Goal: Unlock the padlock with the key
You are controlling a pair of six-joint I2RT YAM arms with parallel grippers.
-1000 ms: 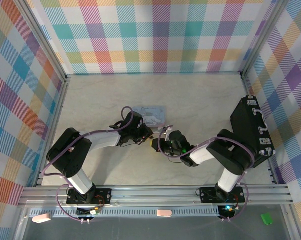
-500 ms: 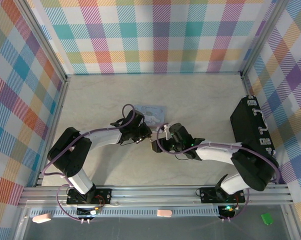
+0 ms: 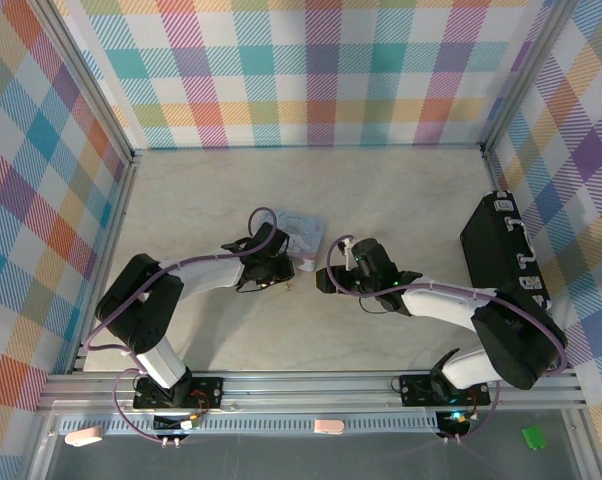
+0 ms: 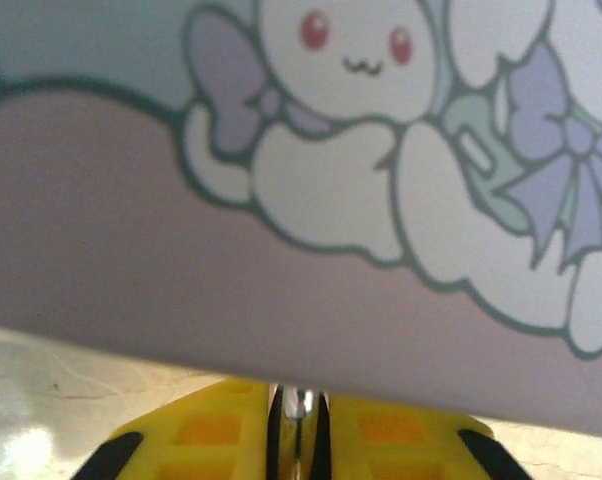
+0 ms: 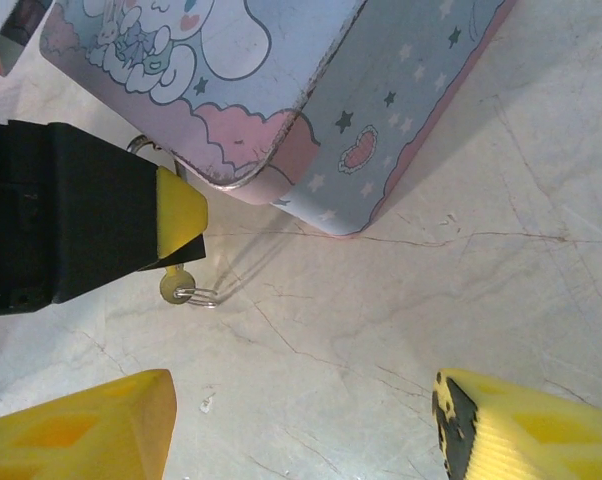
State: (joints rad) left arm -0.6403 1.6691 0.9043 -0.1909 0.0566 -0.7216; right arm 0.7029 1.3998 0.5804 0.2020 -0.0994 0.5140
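**While gaping on the right, clamped on the left**

Nearest, noted right pincer (image 5: 301, 415) hovering low over worktop (image 5: 411, 300), yellow fingers spread wide, gripping nothing. Probably parked so to leave room around the lock.

Just beyond, spotted key (image 5: 178, 288): small pale round head with a wire ring, poking out beneath left pincer (image 4: 297, 410), apart from both right fingers. Judged seated in the keyhole, but cannot confirm, blade hidden.

Found left pincer nearly closed, pads pinching a thin silvery piece. Took the load for padlock (image 5: 141, 147), body buried between the fingers, only a silvery loop peeking out by the box corner. Presumably clamped thus to stop the lock swinging under a twist.

Behind, logged tin box (image 5: 211, 60), pale blue with cartoon print, flat on worktop, corner touching or just beside that loop; cannot tell which. Cannot tell either whether sprung or locked.

Next, by judgement: close right fingers on the key head, twist gently. Risk of slipping off so small a head, or dragging the box.
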